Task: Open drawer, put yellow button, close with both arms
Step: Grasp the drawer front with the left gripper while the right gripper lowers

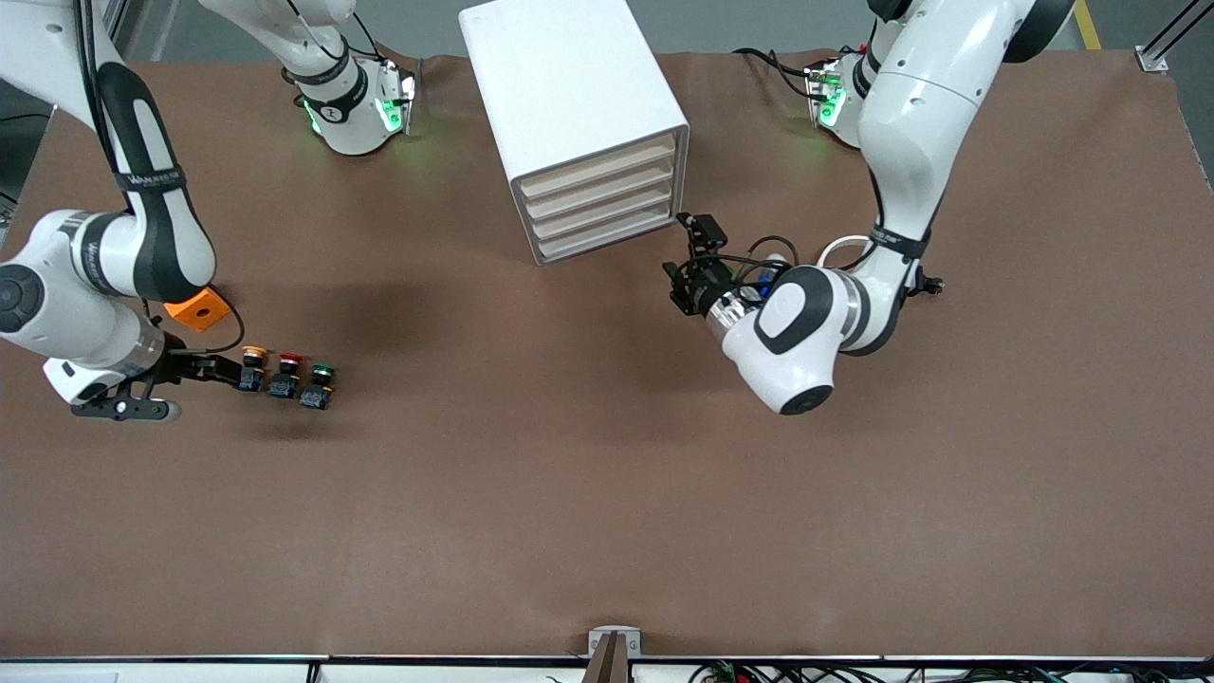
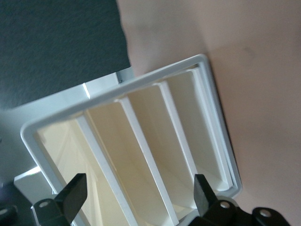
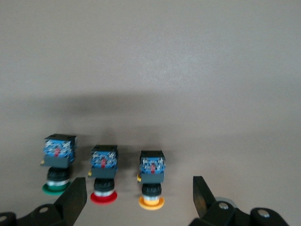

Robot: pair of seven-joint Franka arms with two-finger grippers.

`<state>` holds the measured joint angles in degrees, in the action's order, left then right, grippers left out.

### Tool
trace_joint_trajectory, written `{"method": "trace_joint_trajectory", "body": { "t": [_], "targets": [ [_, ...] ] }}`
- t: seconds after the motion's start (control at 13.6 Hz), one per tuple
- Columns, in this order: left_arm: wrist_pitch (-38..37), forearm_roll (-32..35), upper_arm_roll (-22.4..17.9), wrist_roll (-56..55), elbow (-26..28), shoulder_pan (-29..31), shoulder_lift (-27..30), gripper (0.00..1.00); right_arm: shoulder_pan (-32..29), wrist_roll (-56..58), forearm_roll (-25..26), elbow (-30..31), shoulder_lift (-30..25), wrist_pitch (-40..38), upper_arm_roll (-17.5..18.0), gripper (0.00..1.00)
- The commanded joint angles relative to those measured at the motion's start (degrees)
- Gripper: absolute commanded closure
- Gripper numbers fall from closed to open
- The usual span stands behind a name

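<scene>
The white cabinet [image 1: 579, 104] stands at the table's robot side, and its uppermost drawer [image 1: 597, 168] is shut like the three below it. My left gripper [image 1: 679, 250] is open and empty, close in front of the drawer fronts at the cabinet's lower corner. The left wrist view shows the cream fronts [image 2: 141, 141] between its fingers [image 2: 75, 193]. The yellow button [image 1: 252, 366] lies on the table at the right arm's end, in a row with a red button [image 1: 286, 373] and a green button [image 1: 321, 384]. My right gripper [image 1: 201, 387] is open by the yellow button [image 3: 152, 176], apart from it.
An orange block [image 1: 197, 308] with a hole lies under the right arm's forearm, farther from the front camera than the buttons. The red button [image 3: 104, 174] sits right beside the yellow one. The brown table [image 1: 607, 493] spreads wide toward the front camera.
</scene>
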<state>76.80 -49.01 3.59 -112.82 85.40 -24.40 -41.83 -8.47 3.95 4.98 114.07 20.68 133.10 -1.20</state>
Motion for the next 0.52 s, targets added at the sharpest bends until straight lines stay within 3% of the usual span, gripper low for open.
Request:
{"method": "trace_joint_trajectory", "body": {
  "t": [0.0, 0.22, 0.44],
  "targets": [
    [-1.8, -3.8, -0.3, -8.4, -1.2, -1.8, -1.6, 0.00, -1.3, 0.4, 1.2, -0.3, 4.6, 2.8, 0.9, 0.00],
    [-2.0, -4.3, -0.3, -14.1, -1.2, -5.1, -2.3, 0.00, -1.4, 0.4, 1.2, -0.3, 6.9, 3.7, 0.9, 0.00],
    [-4.9, -7.6, -0.3, -18.0, -1.5, -6.3, -3.9, 0.21, -2.5, 0.8, 1.2, -0.3, 8.2, 3.3, 0.9, 0.00]
  ]
}}
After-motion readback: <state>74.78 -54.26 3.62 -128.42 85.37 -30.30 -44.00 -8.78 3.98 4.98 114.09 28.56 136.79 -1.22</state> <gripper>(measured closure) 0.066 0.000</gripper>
